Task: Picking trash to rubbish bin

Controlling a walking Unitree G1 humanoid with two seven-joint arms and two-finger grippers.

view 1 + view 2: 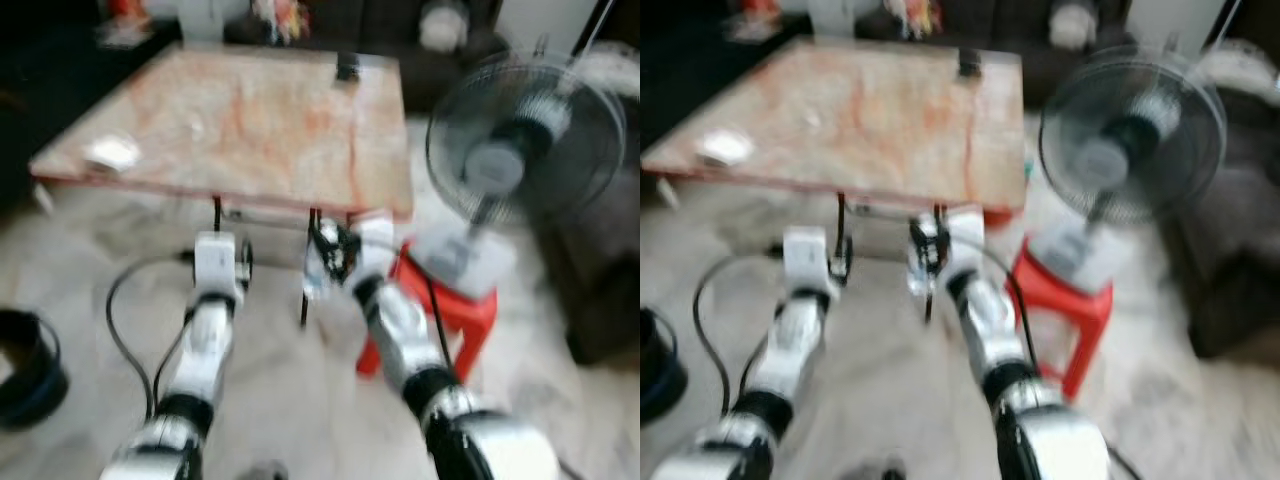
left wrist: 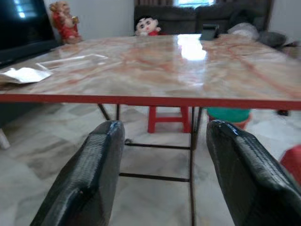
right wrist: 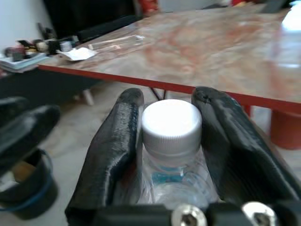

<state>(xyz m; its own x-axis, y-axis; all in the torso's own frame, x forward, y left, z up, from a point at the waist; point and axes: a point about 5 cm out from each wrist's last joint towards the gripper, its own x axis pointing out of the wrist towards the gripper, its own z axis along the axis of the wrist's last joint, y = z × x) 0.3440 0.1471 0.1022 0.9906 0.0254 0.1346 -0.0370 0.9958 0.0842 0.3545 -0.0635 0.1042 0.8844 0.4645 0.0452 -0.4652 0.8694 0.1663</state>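
- Two silver arms reach forward over a pale tiled floor (image 1: 290, 390) toward a marble-patterned table (image 1: 250, 120) with a red edge; the head views are blurred
- right gripper (image 3: 168, 123) is closed around a clear plastic bottle (image 3: 171, 160) with a white cap (image 3: 171, 123); one black finger presses on each side of the neck just under the cap; in the head view the bottle (image 1: 316, 272) hangs below the table's near edge, held off the floor
- left gripper (image 2: 162, 155) carries nothing; its two fingers (image 2: 89, 183) stand wide apart, with the table's edge and dark metal legs showing in the gap between them; it sits just short of the table's near edge, beside the right gripper
- black rubbish bin (image 1: 28, 368) stands on the floor at the robot's far left, well apart from the bottle; the right wrist view shows it low beside the bottle, with something pale brown inside (image 3: 28, 188)
- crumpled white wrapper (image 1: 112, 152) lies on the table near its left corner; a small dark object (image 1: 347, 68) sits at the far edge
- standing fan (image 1: 525, 145) rests on a red plastic stool (image 1: 465, 310) to the right of the table, near the right arm
- small figurines (image 2: 66, 21) stand beyond the table's far side; a dark sofa (image 2: 207, 12) lies behind them
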